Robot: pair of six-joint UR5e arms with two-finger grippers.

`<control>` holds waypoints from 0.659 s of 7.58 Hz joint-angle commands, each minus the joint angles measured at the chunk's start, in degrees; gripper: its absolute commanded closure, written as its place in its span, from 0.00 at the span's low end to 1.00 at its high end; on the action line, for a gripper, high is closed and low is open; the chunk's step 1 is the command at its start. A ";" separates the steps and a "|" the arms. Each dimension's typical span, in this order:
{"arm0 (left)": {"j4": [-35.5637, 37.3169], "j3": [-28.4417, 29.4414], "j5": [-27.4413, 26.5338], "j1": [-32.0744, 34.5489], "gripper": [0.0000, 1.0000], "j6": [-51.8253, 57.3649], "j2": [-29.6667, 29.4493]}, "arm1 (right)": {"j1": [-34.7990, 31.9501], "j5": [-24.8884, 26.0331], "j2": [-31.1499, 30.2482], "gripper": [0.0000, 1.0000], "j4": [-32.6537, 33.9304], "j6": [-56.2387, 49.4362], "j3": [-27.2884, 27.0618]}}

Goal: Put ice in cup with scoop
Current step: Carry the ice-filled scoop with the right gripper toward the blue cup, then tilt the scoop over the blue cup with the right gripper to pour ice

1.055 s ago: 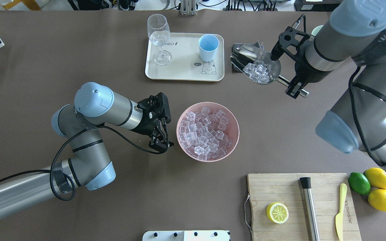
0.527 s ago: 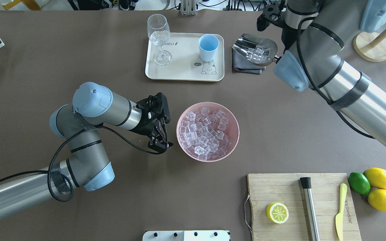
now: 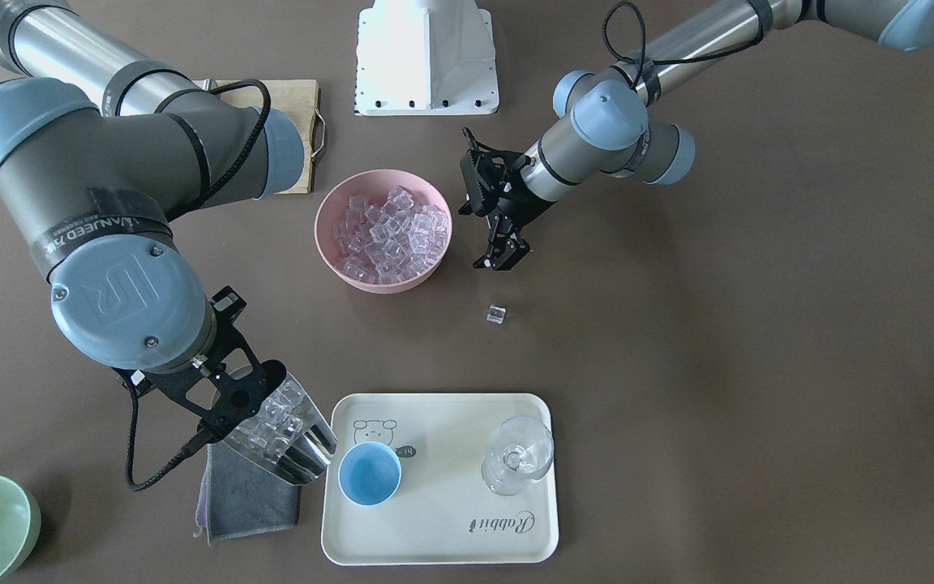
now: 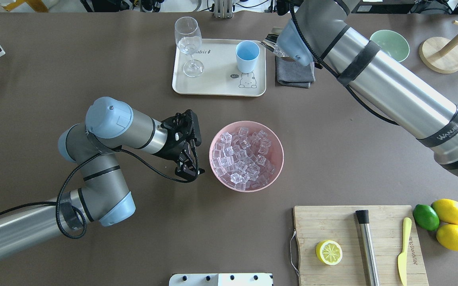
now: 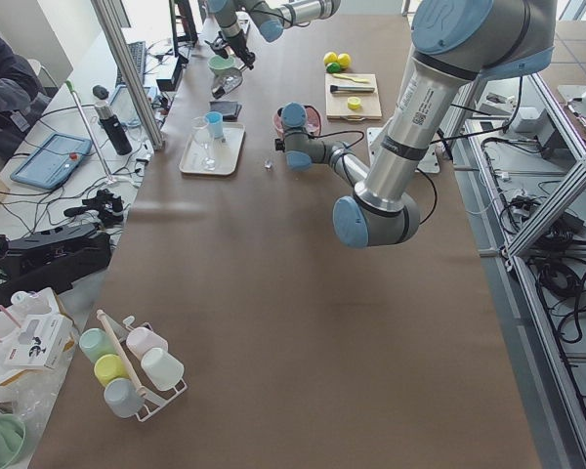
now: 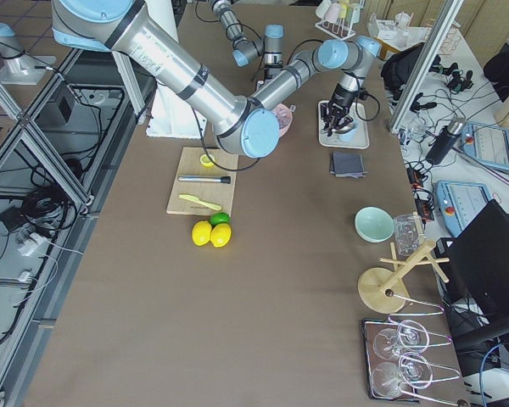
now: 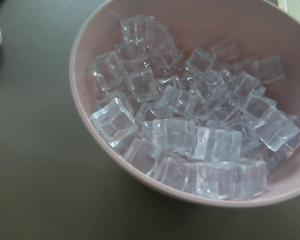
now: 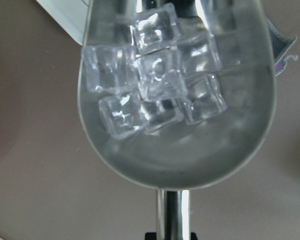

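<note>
The steel scoop (image 3: 298, 456) holds several clear ice cubes (image 3: 276, 412) and hangs tilted over the grey cloth, its mouth just beside the light-blue cup (image 3: 370, 474) on the tray. My right gripper (image 3: 224, 399) is shut on the scoop's handle. The right wrist view shows the cubes (image 8: 155, 80) in the trough (image 8: 180, 155). In the overhead view my right arm hides most of the scoop next to the cup (image 4: 247, 55). The pink bowl (image 4: 211, 156) is full of ice (image 4: 245, 157). My left gripper (image 4: 189, 171) is open and empty beside it.
A wine glass (image 3: 517, 454) shares the cream tray (image 3: 434, 535) with the cup. One loose ice cube (image 3: 497, 315) lies on the table. A green bowl (image 4: 389, 44) is at the back right. A cutting board (image 4: 332, 226) holds a lemon half, steel rod and knife.
My right arm has swung the loaded scoop from right of the tray to just beside the cup, and it now covers the scoop from above. My left arm has barely moved.
</note>
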State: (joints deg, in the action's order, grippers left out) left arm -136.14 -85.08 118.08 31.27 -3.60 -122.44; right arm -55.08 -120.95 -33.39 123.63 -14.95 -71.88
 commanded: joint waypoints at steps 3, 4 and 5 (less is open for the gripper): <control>0.00 0.00 0.13 0.81 0.02 0.00 0.10 | -0.11 0.01 9.28 1.00 0.82 -4.27 14.79; 0.00 0.00 0.13 0.81 0.02 0.00 0.01 | -0.12 0.10 10.61 1.00 1.34 -5.08 17.27; 0.00 0.00 0.13 0.99 0.02 0.00 0.10 | -0.12 0.27 12.11 1.00 1.78 -5.61 19.56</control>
State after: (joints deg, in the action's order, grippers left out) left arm -136.14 -85.08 118.21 32.04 -3.60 -122.40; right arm -55.17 -120.88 -24.05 124.63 -19.06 -56.98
